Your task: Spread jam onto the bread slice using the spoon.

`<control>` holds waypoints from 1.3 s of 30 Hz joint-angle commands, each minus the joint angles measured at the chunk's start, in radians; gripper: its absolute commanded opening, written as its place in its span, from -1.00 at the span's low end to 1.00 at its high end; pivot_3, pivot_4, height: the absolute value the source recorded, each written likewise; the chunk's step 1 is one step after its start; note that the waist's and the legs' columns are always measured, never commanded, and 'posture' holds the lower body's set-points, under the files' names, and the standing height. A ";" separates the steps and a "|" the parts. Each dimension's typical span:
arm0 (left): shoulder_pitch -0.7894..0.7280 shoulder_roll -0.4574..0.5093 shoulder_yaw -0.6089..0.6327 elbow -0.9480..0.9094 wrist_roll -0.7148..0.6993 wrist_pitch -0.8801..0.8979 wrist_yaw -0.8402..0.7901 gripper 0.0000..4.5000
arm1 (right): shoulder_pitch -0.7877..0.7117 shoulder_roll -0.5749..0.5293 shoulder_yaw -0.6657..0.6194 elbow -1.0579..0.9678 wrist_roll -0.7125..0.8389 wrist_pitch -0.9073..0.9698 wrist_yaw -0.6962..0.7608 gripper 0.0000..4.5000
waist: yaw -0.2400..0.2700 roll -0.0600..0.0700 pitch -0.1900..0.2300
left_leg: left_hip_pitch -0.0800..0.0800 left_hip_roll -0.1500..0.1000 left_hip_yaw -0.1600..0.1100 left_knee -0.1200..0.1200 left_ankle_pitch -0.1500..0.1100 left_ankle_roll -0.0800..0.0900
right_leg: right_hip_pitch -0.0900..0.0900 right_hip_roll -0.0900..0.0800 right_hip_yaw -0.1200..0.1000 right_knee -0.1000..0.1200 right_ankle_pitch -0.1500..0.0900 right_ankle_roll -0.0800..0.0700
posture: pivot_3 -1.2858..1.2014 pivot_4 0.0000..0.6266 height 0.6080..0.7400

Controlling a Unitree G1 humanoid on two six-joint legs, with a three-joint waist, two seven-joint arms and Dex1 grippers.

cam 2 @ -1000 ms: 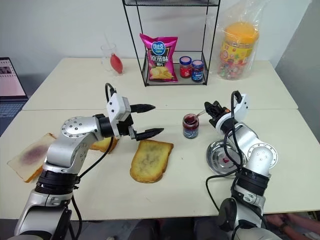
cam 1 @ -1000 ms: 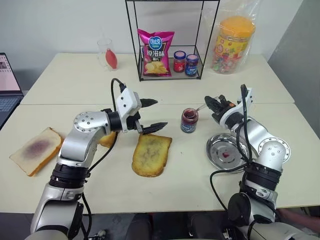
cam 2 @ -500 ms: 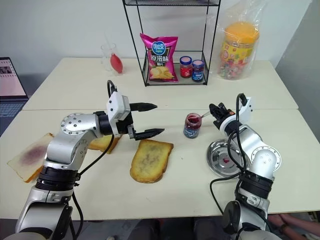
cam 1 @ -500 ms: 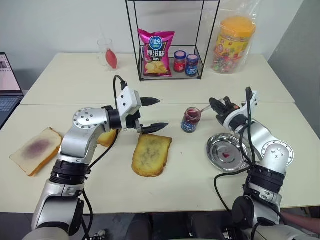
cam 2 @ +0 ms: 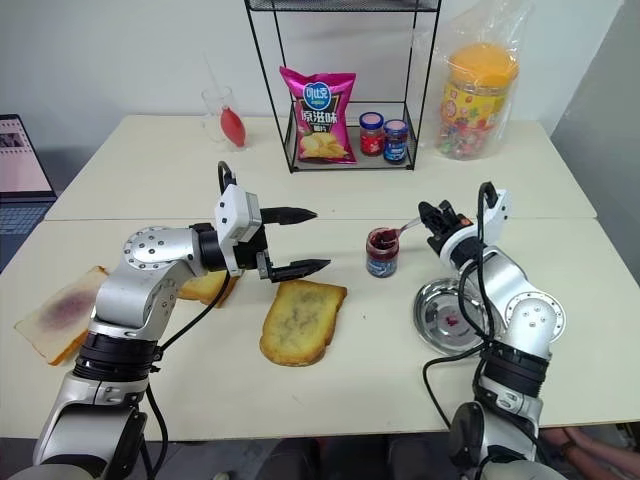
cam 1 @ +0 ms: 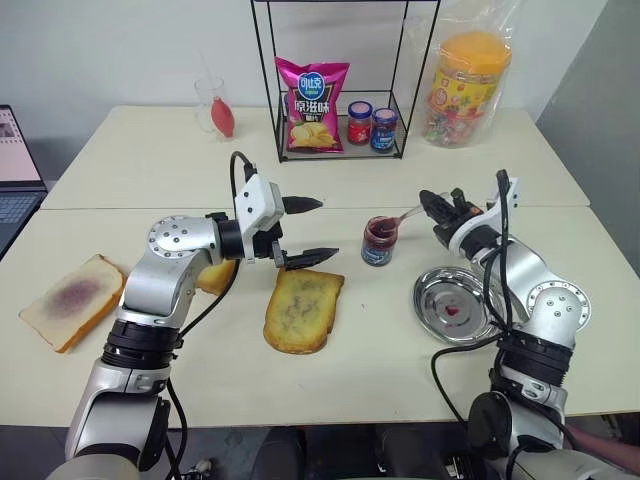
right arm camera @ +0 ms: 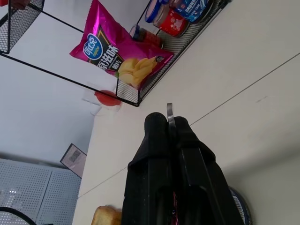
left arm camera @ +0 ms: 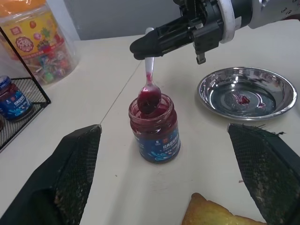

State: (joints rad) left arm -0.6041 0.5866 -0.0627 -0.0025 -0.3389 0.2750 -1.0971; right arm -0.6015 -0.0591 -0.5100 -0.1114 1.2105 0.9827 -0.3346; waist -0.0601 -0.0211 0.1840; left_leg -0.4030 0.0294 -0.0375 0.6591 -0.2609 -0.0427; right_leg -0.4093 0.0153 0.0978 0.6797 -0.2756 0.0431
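Observation:
The bread slice (cam 1: 303, 310) lies flat at the table's centre, toasted with a darker middle. My left gripper (cam 1: 322, 229) hovers open just above its far edge, holding nothing and pointing toward the jam jar (cam 1: 378, 240). The small clear jar of dark red jam (left arm camera: 154, 129) stands upright between the two grippers. My right gripper (cam 1: 432, 205) is shut on the handle of the spoon (left arm camera: 149, 96). The spoon slants down so that its jam-loaded bowl sits at the jar's mouth. The handle's end (right arm camera: 169, 111) pokes out between the right fingers.
A round steel dish (cam 1: 455, 305) with a jam spot sits under the right arm. A pale stained slice (cam 1: 70, 298) and a golden toast (cam 1: 213, 275) lie to the left. A wire rack (cam 1: 340, 150) with chips and two lidded jars, a candy tub (cam 1: 465, 85) and a glass (cam 1: 215, 108) stand behind.
The right wrist has rolled a little, with the spoon's bowl kept at the jar's mouth. The left gripper has stayed open in the same place.

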 commanded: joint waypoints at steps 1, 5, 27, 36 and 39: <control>-0.022 0.009 0.022 -0.019 -0.018 -0.014 -0.009 1.00 | -0.016 -0.013 0.001 -0.033 0.065 -0.028 -0.012 -0.97 | 0.000 0.000 0.000 | 0.000 0.000 0.000 0.000 0.000 0.000 | 0.000 0.000 0.000 0.000 0.000 0.000 | 0.03 -0.52 1.00; -0.030 0.015 0.030 -0.023 -0.025 -0.018 -0.021 1.00 | -0.010 -0.019 0.004 -0.051 0.132 -0.033 -0.023 -0.97 | 0.000 0.000 0.000 | 0.000 0.000 0.000 0.000 0.000 0.000 | 0.000 0.000 0.000 0.000 0.000 0.000 | 0.03 -0.52 1.00; 0.403 0.290 0.282 -0.301 -0.160 0.134 -0.049 1.00 | 0.125 -0.070 0.457 -0.178 0.110 0.038 0.169 -0.97 | -0.024 0.001 0.001 | -0.010 0.002 -0.001 -0.001 0.000 0.000 | -0.011 0.000 -0.001 0.001 -0.001 -0.001 | 0.03 -0.52 1.00; 0.644 0.296 0.354 -0.388 -0.157 0.087 -0.035 1.00 | 0.118 -0.055 0.599 -0.086 -0.113 -0.013 0.345 -0.97 | -0.021 0.001 0.001 | -0.012 0.002 -0.002 0.001 0.000 0.000 | -0.012 -0.001 -0.002 0.001 -0.001 -0.001 | 0.03 -0.52 1.00; 0.651 0.290 0.358 -0.391 -0.165 0.098 -0.018 1.00 | 0.112 -0.045 0.618 -0.063 -0.172 -0.027 0.386 -0.97 | -0.021 0.001 0.001 | -0.012 0.001 -0.001 0.001 0.000 0.000 | -0.012 -0.001 -0.002 0.000 -0.001 -0.001 | 0.03 -0.52 1.00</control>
State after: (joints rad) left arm 0.0433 0.8778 0.2581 -0.3629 -0.4873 0.3803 -1.1286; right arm -0.4640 -0.1163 0.1022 -0.1667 1.0688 0.9825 0.0094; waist -0.0808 -0.0201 0.1847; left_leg -0.4148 0.0308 -0.0388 0.6603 -0.2608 -0.0429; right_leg -0.4214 0.0146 0.0962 0.6801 -0.2763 0.0419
